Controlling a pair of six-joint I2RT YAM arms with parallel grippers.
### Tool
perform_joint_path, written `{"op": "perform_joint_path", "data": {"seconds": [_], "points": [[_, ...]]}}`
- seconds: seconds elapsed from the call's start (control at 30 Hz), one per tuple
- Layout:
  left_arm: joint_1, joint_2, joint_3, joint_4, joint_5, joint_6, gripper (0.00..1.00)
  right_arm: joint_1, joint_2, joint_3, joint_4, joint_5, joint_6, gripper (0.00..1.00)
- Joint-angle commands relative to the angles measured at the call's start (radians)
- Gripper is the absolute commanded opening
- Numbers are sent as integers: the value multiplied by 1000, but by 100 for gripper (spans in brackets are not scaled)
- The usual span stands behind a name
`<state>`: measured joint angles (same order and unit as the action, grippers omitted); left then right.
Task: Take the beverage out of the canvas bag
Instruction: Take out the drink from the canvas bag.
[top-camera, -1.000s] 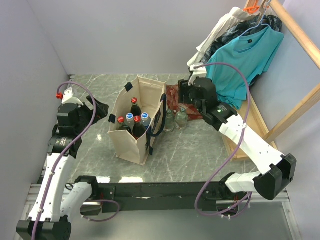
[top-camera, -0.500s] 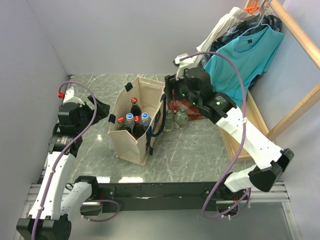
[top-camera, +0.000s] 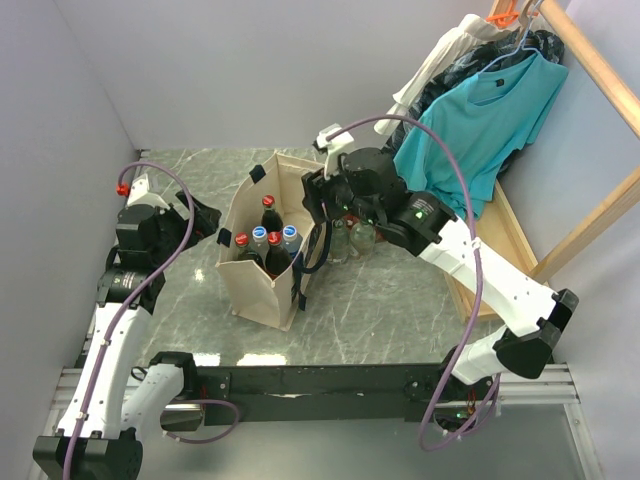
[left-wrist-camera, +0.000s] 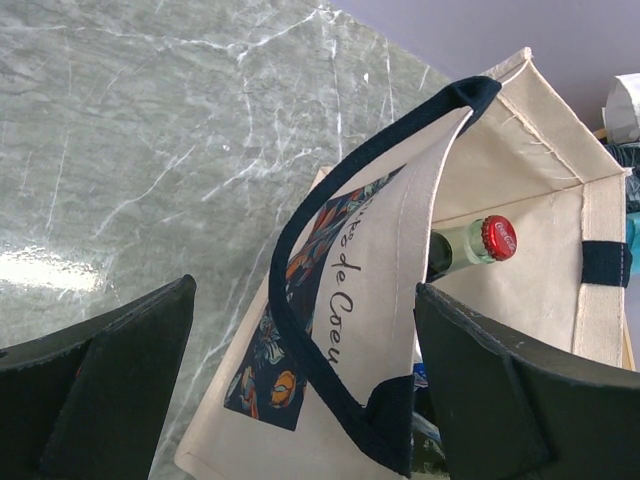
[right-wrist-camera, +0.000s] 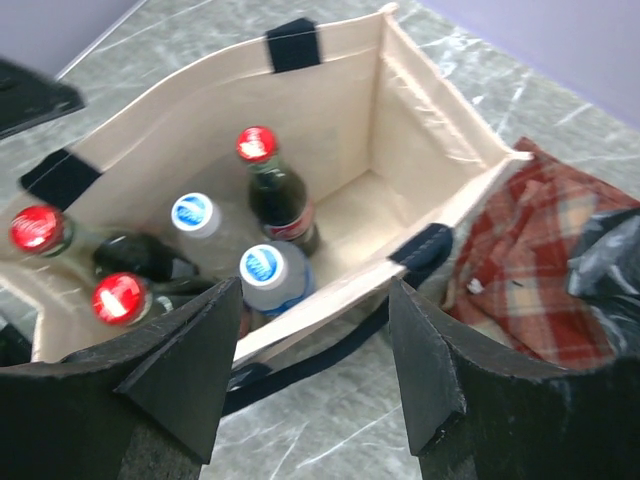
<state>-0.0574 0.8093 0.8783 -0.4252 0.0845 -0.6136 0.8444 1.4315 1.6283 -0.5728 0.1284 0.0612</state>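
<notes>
The beige canvas bag (top-camera: 256, 288) stands open mid-table with several beverage bottles upright inside. From the right wrist view I look down on a dark cola bottle with a red cap (right-wrist-camera: 258, 144), two blue-capped bottles (right-wrist-camera: 262, 265) and two more red caps (right-wrist-camera: 118, 297). My right gripper (top-camera: 314, 198) hovers open over the bag's right rim (right-wrist-camera: 330, 320), nothing between its fingers. My left gripper (top-camera: 205, 218) stands wide open just left of the bag, facing its printed side (left-wrist-camera: 330, 330) and navy handle (left-wrist-camera: 300, 240). A red-capped green bottle (left-wrist-camera: 497, 237) shows past the rim.
Two clear bottles (top-camera: 363, 236) stand on the table right of the bag, beside a red plaid cloth (right-wrist-camera: 530, 260). Black plastic (right-wrist-camera: 610, 262) lies on the cloth. A wooden rack with hanging clothes (top-camera: 490, 110) fills the back right. A wall runs along the left.
My right arm has swung left, from above the plaid cloth to over the bag's right rim. The left arm and the bottles have not moved.
</notes>
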Motion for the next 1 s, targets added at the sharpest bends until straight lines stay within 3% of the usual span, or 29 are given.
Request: {"op": "perform_joint_path", "data": {"seconds": [0.0, 0.47, 0.97], "points": [[4, -12, -9, 49, 24, 0, 96, 31, -3, -19, 5, -27, 17, 66], [4, -27, -36, 49, 6, -3, 96, 53, 64, -48, 63, -50, 25, 65], [4, -38, -55, 51, -2, -3, 96, 55, 234, 166, 31, -76, -8, 66]]}}
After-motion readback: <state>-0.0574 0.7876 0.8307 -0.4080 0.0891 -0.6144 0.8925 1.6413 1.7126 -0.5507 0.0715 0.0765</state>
